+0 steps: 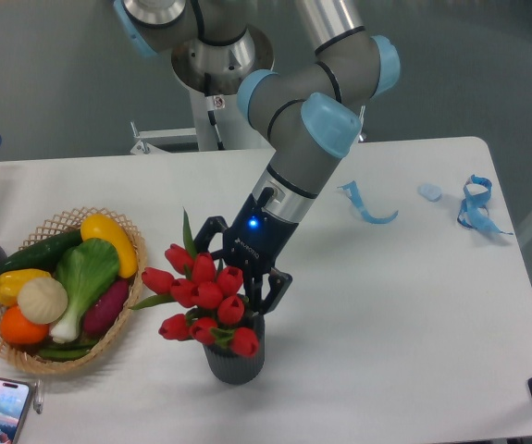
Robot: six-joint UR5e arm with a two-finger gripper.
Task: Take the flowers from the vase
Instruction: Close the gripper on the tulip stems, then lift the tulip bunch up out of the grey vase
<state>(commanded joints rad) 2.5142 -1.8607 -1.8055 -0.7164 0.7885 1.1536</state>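
Since the whole job hangs on getting a clean grip, worth looking at the layout first. White bench (404, 305) carries everything, and the arm (314, 139) reaches down from the back toward the near middle. Off to the left sits a wicker basket (25, 356) of veg, close beside the action, so a slight worry there.

Bang in the near-middle is the vase (234, 361), dark and ribbed, standing upright, with the flowers (203, 296) still sitting in it, red buds fanned out toward the left. The tool (240, 277) is tucked right in behind the bunch, one finger showing on each side of it. Honestly can't tell if it has clamped yet, because the buds hide the stems and the fingertips.

My take on doing this well: grab the stems low, below the heads, so no buds get crushed. Then lift straight up along the vase's axis. Any sideways pull and I reckon the stems drag on the rim and tip that light vase over. Slow until the stem ends are out.
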